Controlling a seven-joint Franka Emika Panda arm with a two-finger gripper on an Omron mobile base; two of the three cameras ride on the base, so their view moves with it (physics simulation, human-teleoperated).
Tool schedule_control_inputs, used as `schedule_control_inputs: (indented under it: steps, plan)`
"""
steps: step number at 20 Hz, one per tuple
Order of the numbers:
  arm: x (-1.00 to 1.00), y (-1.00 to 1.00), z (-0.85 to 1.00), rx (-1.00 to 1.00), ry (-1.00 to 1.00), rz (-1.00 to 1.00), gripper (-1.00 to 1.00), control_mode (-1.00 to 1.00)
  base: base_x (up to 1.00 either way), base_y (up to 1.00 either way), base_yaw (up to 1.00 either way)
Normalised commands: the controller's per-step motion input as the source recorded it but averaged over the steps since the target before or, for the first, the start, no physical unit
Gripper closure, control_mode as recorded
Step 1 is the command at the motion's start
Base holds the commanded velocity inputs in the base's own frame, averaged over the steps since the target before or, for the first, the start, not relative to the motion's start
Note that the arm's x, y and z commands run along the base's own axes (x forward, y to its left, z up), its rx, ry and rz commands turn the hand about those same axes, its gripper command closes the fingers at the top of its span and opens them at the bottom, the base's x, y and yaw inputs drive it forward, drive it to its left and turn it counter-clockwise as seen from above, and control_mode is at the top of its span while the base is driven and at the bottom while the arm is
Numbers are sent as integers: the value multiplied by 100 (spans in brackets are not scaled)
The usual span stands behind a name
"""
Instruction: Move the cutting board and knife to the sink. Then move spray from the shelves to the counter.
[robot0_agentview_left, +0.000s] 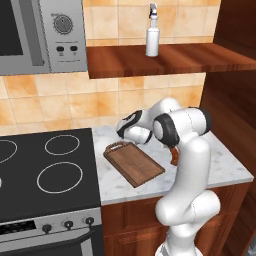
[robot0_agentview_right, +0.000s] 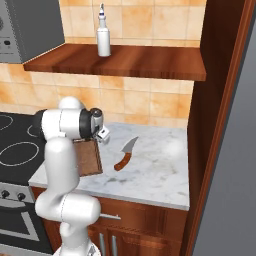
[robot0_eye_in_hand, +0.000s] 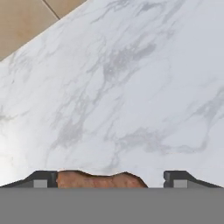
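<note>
Hand view: the gripper (robot0_eye_in_hand: 111, 181) points down at the marble counter (robot0_eye_in_hand: 131, 87), its two dark fingertips (robot0_eye_in_hand: 41, 179) standing wide apart at the bottom edge. Between them lies the reddish-brown knife handle (robot0_eye_in_hand: 100, 179), which neither fingertip touches. A corner of tan wall tile (robot0_eye_in_hand: 26, 22) shows at 11 o'clock.

Left base view: the cutting board (robot0_agentview_left: 134, 162) lies flat on the counter, its loop handle toward 11 o'clock, just beside the black glass stovetop (robot0_agentview_left: 45, 170) at its 9 o'clock. The white arm (robot0_agentview_left: 187, 165) rises at 5 o'clock and bends over the board's far end. A short piece of the knife (robot0_agentview_left: 174, 157) shows at the arm's edge, at 3 o'clock of the board. The spray bottle (robot0_agentview_left: 152, 34) stands upright on the wooden shelf (robot0_agentview_left: 165, 59) at 12 o'clock. A grey microwave (robot0_agentview_left: 42, 35) sits at 10 o'clock.

Right base view: the knife lies on the counter, its curved silver blade (robot0_agentview_right: 131, 145) toward 1 o'clock and its handle toward 7 o'clock, just beside the board at the board's 3 o'clock. The arm's wrist hangs over the board's far end. The spray bottle stands upright on the shelf at 11 o'clock.
</note>
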Motion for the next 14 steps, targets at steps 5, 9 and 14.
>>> schedule_control_inputs:
  steps: [5,9,14]
  plan:
    - [-39,25,-19,0,0,0,-100,-100,0,0,0]
    - [-45,16,-21,0,0,0,-100,-100,0,0,0]
    - [-49,14,-25,0,2,0,-100,-100,0,0,0]
